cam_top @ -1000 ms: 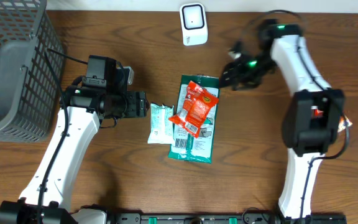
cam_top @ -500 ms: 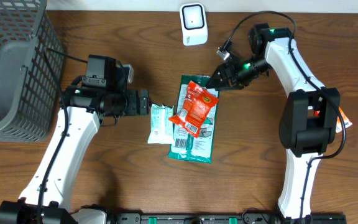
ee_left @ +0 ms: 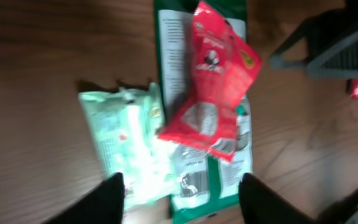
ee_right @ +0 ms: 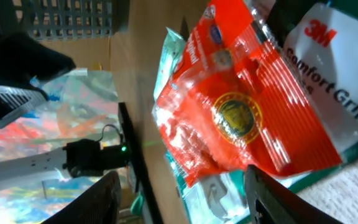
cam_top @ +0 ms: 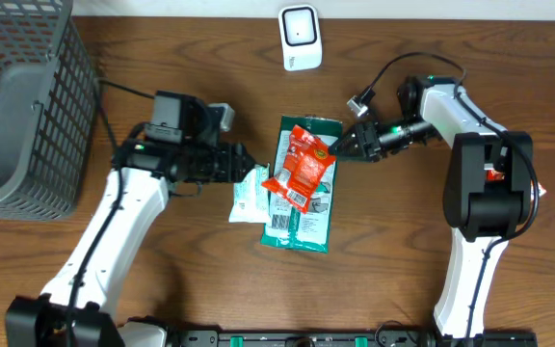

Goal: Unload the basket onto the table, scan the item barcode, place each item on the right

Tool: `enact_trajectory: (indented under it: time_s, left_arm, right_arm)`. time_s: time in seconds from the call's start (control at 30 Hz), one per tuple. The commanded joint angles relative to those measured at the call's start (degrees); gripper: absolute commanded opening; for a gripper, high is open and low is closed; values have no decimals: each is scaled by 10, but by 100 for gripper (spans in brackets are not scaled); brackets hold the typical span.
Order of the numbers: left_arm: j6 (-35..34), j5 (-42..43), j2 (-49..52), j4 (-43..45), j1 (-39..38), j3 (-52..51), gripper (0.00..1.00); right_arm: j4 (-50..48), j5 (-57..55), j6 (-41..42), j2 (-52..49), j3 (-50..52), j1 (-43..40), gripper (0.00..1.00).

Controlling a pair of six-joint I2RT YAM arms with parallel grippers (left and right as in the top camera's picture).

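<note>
We found the overhead view bright, even and sharp, with only soft shadows on the table point(cam_top: 374, 289) beneath the arms point(cam_top: 114, 231). The left wrist view was dim and smeared, the pale green packet point(ee_left: 123, 143) washed out by glare. The right wrist view was brighter, with shiny highlights on the red packet point(ee_right: 241, 112).

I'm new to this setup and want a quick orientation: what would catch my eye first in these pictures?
A bright red packet stands out in the middle, lying across a green package, with a pale packet beside it on the left. The left gripper and right gripper point at this pile from either side, jaws apart. A white scanner sits at the far edge, a grey wire basket far left.
</note>
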State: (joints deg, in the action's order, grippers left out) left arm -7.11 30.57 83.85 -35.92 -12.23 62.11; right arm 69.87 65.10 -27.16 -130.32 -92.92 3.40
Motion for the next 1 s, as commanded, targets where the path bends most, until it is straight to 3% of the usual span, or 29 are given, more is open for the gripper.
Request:
enact_trajectory:
  time_s: [0.0, 0.07, 0.13, 0.33, 0.57, 0.87, 0.9, 0.93, 0.97]
  left_arm:
    - [-40, -34, 28, 25, -32, -2, 41]
    - [-46, -63, 41, 38, -52, -2, 27]
    - [-46, -73, 57, 51, -72, -2, 21]
    - [-46, -92, 96, 78, -107, -2, 19]
    - [-46, -92, 144, 97, -117, -2, 19]
    - [-47, -92, 110, 93, -117, 25, 19]
    - [-46, -92, 108, 93, -117, 25, 19]
    - [-46, -89, 108, 92, -117, 25, 19]
    - [-46, -84, 109, 92, -117, 24, 13]
  right_arm:
    - [-34, 20, 41, 14, 15, 12, 61]
    - [-50, -4, 69, 14, 16, 21, 63]
    - [-74, -50, 119, 14, 16, 34, 64]
    - [-116, -185, 238, 14, 16, 69, 68]
    - [-125, -187, 239, 14, 15, 87, 73]
    - [-118, -144, 239, 26, -12, 71, 78]
    - [-112, -144, 240, 32, -15, 68, 84]
    - [-107, -144, 239, 36, -16, 66, 99]
    - [-101, -144, 239, 41, -16, 64, 99]
